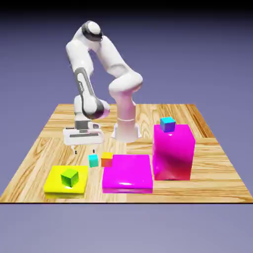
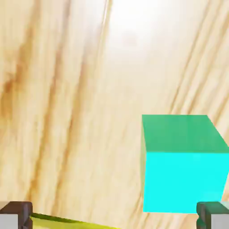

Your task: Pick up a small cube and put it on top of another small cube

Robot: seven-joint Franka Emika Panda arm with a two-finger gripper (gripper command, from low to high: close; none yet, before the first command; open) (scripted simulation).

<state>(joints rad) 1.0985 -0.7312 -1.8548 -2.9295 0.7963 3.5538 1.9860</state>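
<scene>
The small teal cube (image 1: 93, 160) sits on the wooden table, close to an orange-and-yellow cube (image 1: 106, 158) on its right. My gripper (image 1: 84, 150) hovers just above the table, slightly to the exterior view's left of the teal cube, open with nothing between its fingers. In the hand view the teal cube (image 2: 183, 163) fills the lower right, close to the right fingertip (image 2: 214, 215), while the gripper (image 2: 114, 217) has bare wood between its tips. The other small cube (image 1: 167, 124), with a light-blue top and purple sides, rests on top of a tall magenta block (image 1: 173, 153).
A flat magenta block (image 1: 127, 174) lies right of the two cubes. A flat yellow block (image 1: 55, 184) carrying a green cube (image 1: 69, 176) lies in front of the gripper; its edge (image 2: 67, 221) shows at the hand view's bottom.
</scene>
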